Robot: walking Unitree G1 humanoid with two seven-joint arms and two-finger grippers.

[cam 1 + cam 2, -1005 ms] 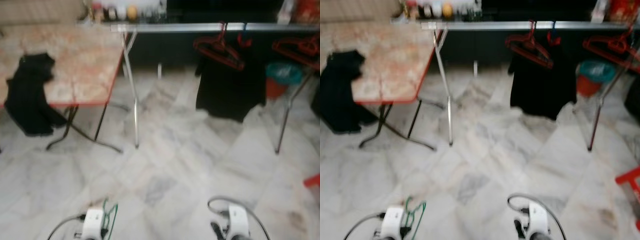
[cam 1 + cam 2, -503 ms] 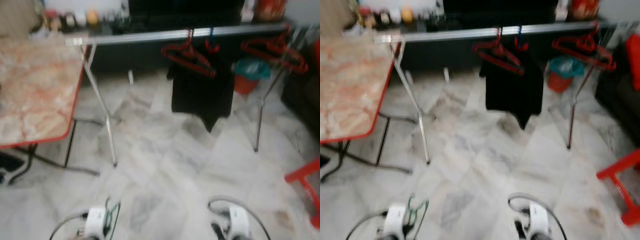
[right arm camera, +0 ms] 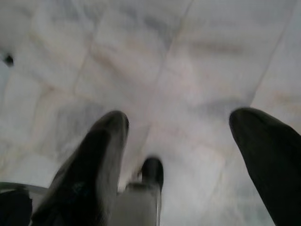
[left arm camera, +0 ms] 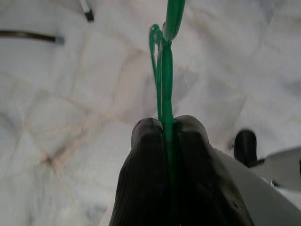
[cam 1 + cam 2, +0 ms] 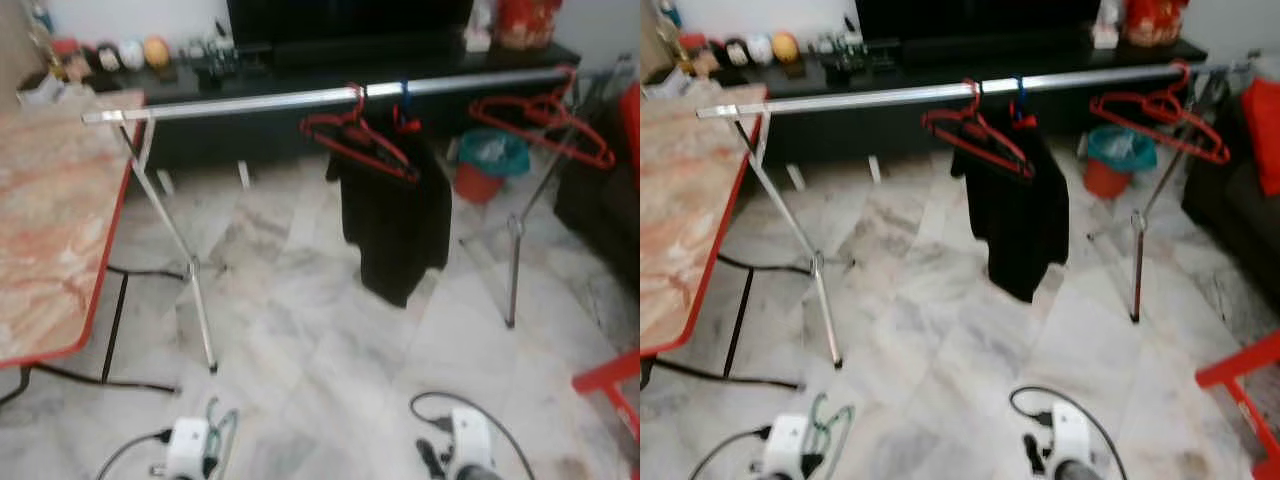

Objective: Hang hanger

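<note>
A thin green hanger [image 4: 165,80] is pinched between the two black fingers of my left gripper [image 4: 168,129], held low near the floor at the bottom left [image 5: 217,432]. My right gripper [image 3: 178,127] hangs open above the marble floor, with nothing between its fingers. Ahead stands a silver clothes rail [image 5: 240,101] on thin legs. On it hang a red hanger [image 5: 362,143], a black garment [image 5: 395,220] on a blue hook, and further red hangers [image 5: 545,125] at the right end.
A marble-patterned folding table with a red edge [image 5: 55,230] stands to the left, close to the rail's left leg [image 5: 185,265]. A dark TV cabinet [image 5: 330,60] runs behind the rail. An orange bin [image 5: 485,165] and a red stool [image 5: 612,385] sit at the right.
The camera has swung right and drawn nearer the rail; the table with the black cloth has slid off to the left. Both arms have moved along with the camera, the left still holding the green hanger.
</note>
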